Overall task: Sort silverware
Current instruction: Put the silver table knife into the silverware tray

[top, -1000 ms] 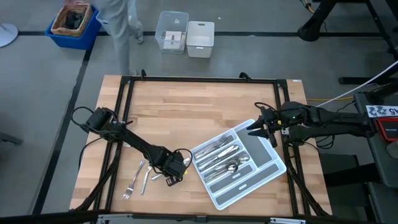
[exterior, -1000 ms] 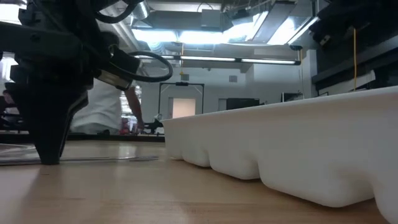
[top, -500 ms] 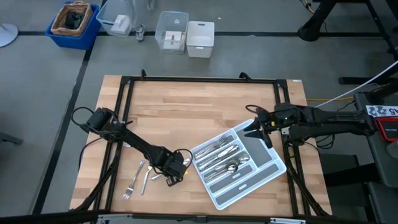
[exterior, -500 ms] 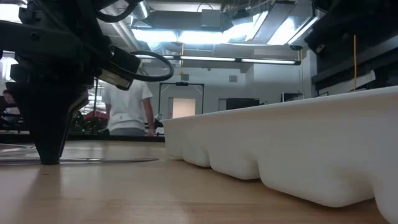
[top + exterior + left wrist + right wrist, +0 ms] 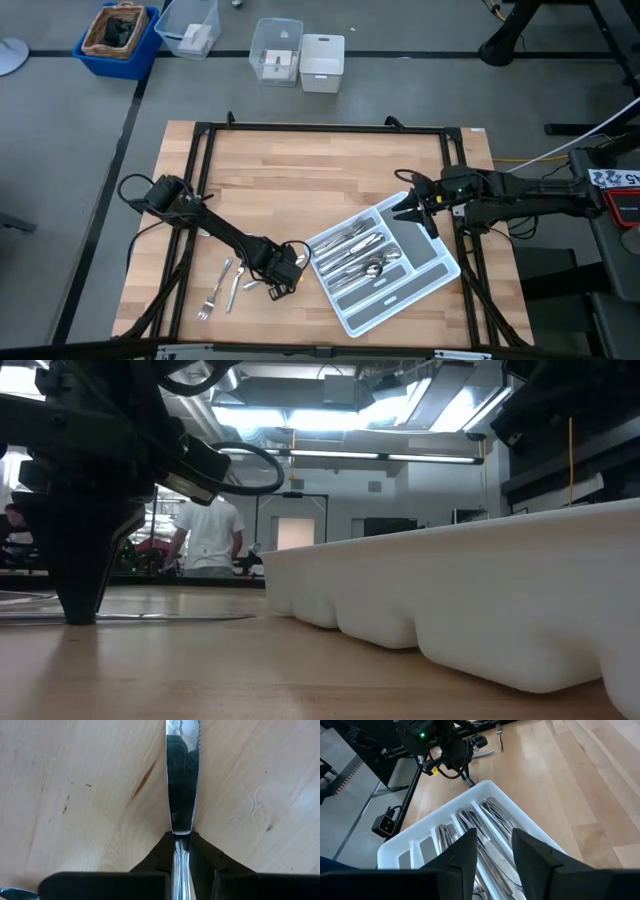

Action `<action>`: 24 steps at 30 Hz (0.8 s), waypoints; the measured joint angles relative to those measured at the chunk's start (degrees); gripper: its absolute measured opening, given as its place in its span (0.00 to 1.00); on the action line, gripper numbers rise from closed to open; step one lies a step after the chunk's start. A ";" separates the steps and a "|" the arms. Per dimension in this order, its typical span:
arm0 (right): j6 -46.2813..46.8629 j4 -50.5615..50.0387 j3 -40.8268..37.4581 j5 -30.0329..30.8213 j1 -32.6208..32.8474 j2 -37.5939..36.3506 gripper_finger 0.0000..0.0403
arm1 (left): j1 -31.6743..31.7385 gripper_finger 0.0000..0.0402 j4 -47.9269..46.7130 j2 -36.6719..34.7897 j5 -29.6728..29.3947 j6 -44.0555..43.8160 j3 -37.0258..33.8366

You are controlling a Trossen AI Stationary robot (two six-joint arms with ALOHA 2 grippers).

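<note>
Left end effector [image 5: 182, 851] closing, knife [image 5: 182, 775] pinched

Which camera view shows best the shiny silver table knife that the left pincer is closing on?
The left wrist view: the shiny silver table knife lies flat on the wood, its handle between the left pincer fingers. The high view shows only a small glint under the pincer; the low view shows thin metal on the table; the right wrist view hardly shows it.

Ceiling light panels [image 5: 330, 420] are glaring brightly in the low view; the near tray wall [image 5: 520, 610] is blurring; overhead lighting is staying even, shadows soft.
</note>
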 joint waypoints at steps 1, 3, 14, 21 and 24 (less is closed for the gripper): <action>-0.02 0.00 0.00 0.00 -0.02 0.00 0.31 | 0.00 0.07 -0.02 0.00 0.00 -0.01 0.09; -0.02 0.00 0.00 0.00 -0.02 0.00 0.31 | 0.00 0.07 -0.23 0.00 0.00 0.00 0.36; -0.04 0.00 0.00 -0.04 0.00 0.00 0.31 | 0.00 0.08 -0.16 -0.11 0.00 -0.60 0.65; -0.04 -0.02 0.00 -0.04 -0.02 0.00 0.31 | 0.00 0.07 -0.14 -0.13 0.00 -1.82 0.69; -0.04 -0.02 0.00 -0.07 -0.01 0.00 0.31 | 0.00 0.07 -0.01 -0.19 0.00 -2.14 0.72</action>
